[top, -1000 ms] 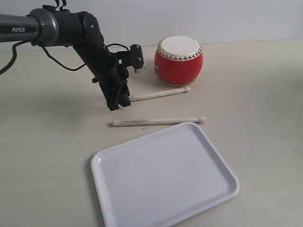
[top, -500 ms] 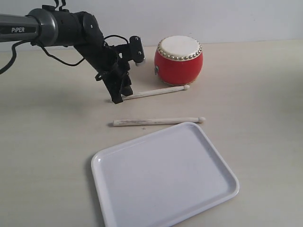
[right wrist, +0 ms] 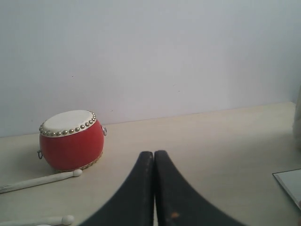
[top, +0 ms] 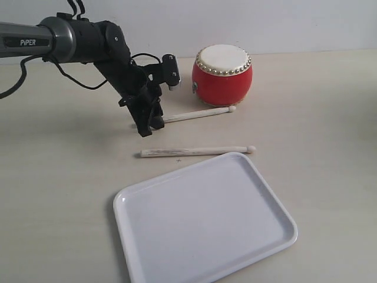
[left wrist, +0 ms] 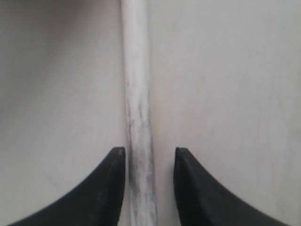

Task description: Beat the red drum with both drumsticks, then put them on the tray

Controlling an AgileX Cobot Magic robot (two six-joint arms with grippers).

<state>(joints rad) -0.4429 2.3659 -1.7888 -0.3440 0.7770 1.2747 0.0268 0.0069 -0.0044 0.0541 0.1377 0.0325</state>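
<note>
Left fingers (left wrist: pixel 106 188) spread astride a drumstick (left wrist: pixel 137 94), right fingers (right wrist: pixel 136 188) pressed together; beige tabletop (top: pixel 330 130), plain white wall (top: pixel 265 23).

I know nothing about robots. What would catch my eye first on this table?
The glossy red drum at the back of the pale table stands out most. To its left in the exterior view, the black left gripper hangs with its jaws open astride one end of a pale drumstick. A second drumstick lies nearer, along the far rim of a big white tray.
</note>
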